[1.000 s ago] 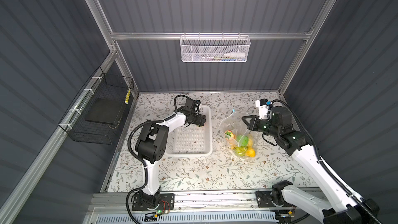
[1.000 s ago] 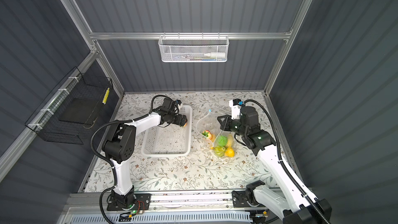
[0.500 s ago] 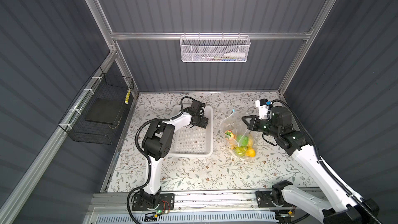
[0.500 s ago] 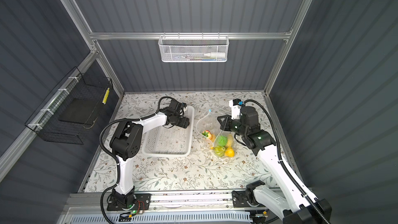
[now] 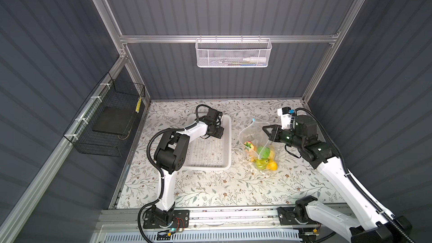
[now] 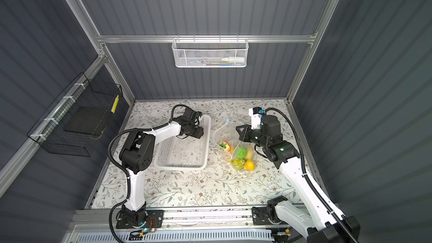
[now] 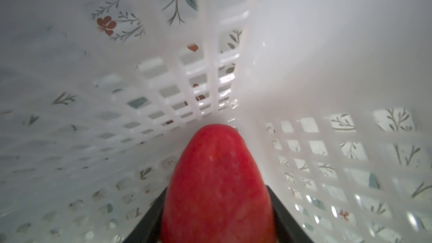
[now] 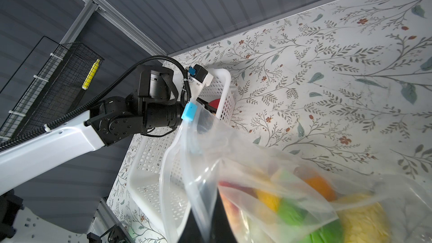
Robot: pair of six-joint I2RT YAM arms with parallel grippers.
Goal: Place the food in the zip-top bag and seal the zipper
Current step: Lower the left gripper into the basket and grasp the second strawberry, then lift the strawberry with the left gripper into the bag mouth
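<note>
reaching for a red strawberry [image 7: 217, 183] in the white basket [image 5: 205, 166], with the zip-top bag [image 5: 252, 134] held open

straddles the strawberry with the left gripper [image 7: 216, 190] low in a far corner of the basket, black fingers [image 7: 280, 213] on either side of it; cannot tell whether these already press on the fruit. pinches the bag's mouth edge in the right gripper [image 5: 266, 129], pressed together on the plastic, holding that side up so the mouth gapes. finds the bag on the floral table [image 5: 210, 188] just right of the basket, apart from it, with the food [image 5: 263, 157] heaped in its lower end: yellow, green, orange and red pieces. shows the zipper [image 8: 183, 141] unsealed, its light-blue slider [image 5: 253, 120] at the far end of the mouth.
</note>
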